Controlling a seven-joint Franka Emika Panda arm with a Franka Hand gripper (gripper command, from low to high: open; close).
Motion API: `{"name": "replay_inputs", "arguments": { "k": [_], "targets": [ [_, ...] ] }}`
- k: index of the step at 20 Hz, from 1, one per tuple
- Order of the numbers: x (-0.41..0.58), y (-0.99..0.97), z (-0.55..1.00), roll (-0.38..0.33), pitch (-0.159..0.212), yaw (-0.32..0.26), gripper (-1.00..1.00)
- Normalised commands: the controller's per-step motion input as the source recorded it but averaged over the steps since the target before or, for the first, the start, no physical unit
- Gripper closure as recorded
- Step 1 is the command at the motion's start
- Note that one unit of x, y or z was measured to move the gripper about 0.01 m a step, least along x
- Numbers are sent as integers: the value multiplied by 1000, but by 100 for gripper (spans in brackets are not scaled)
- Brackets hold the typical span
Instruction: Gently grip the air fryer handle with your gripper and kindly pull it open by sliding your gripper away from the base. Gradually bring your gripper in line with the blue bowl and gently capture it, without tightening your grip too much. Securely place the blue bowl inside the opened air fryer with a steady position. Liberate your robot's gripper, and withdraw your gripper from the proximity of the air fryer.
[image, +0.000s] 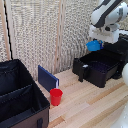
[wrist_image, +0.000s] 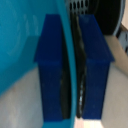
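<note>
Pale boxy gripper (image: 98, 44), upper right of frame, dark fingers (wrist_image: 95, 75) clamped on rim of small light-blue plastic bowl (image: 93, 46), above opened black air fryer (image: 100, 67) drawer: lower level, then release.

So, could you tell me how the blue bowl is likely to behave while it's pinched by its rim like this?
The blue bowl looks like thin plastic, so it is probably light and unlikely to strain the gripper. The fingers clamp only its thin rim, so it may pivot or tilt. Its smooth, glossy wall suggests it could slip if the grip loosens.
</note>
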Motion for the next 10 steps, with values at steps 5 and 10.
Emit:
{"name": "replay_inputs", "arguments": {
  "k": [5,10],
  "targets": [
    [179,-425,-306,3,114,-85,100],
    [15,-160,-481,0,115,-12,100]
  ]
}}
